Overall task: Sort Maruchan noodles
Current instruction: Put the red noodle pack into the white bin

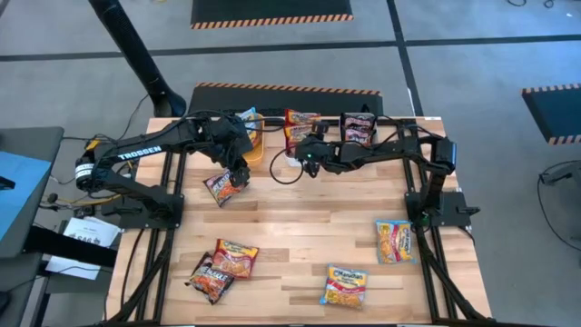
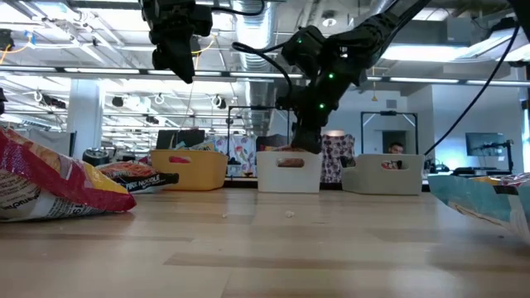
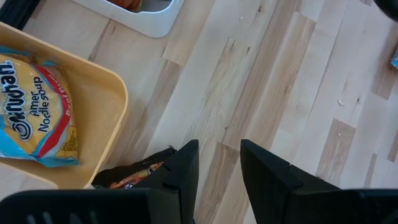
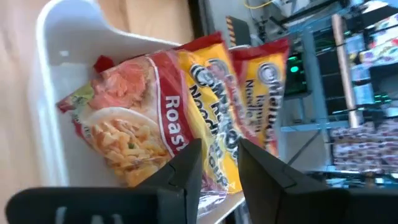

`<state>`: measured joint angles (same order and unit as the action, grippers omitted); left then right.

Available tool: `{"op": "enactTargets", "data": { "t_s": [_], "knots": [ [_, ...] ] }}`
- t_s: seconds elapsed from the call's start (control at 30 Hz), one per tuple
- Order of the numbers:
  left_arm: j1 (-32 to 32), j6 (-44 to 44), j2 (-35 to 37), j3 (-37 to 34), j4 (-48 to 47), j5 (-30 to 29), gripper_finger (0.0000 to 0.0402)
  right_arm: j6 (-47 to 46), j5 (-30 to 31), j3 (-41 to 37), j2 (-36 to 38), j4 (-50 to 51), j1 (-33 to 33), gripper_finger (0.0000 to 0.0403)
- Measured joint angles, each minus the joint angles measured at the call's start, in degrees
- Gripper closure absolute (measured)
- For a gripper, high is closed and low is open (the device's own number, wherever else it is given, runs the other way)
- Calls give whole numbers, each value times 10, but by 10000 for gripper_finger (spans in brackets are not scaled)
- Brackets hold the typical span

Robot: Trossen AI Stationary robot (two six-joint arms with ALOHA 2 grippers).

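Three bins stand along the far edge: an orange one (image 1: 254,136) holding a yellow-and-blue packet (image 3: 37,118), a white one (image 4: 56,93) holding red-orange packets (image 4: 161,118) that lean against its wall, and a grey one (image 1: 359,127) holding dark packets. My right gripper (image 4: 217,168) hangs open just over the white bin's packets. My left gripper (image 3: 217,168) stands open high above the table, beside the orange bin, with nothing between its fingers. A dark packet (image 1: 222,186) lies flat on the table below it.
More noodle packets lie flat on the near half of the table: a red-orange one (image 1: 238,257), a dark one (image 1: 211,277), a yellow-and-blue one (image 1: 345,284) and another at the right (image 1: 397,241). The table's middle shows bare wood (image 1: 309,218).
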<state>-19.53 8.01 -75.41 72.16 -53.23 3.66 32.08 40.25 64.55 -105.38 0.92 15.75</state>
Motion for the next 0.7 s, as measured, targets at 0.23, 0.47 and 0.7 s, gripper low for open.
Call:
{"op": "enactTargets", "data": {
  "t_s": [0.23, 0.47, 0.7],
  "knots": [
    [0, 0, 0, 0, 0, 0, 297, -62, -31, 0, 8, 37, -4, 276],
    [0, 0, 0, 0, 0, 0, 297, -123, -130, 0, 49, 47, 2, 276],
    [0, 0, 0, 0, 0, 0, 297, -232, -296, 19, 77, 84, 54, 276]
  ]
}}
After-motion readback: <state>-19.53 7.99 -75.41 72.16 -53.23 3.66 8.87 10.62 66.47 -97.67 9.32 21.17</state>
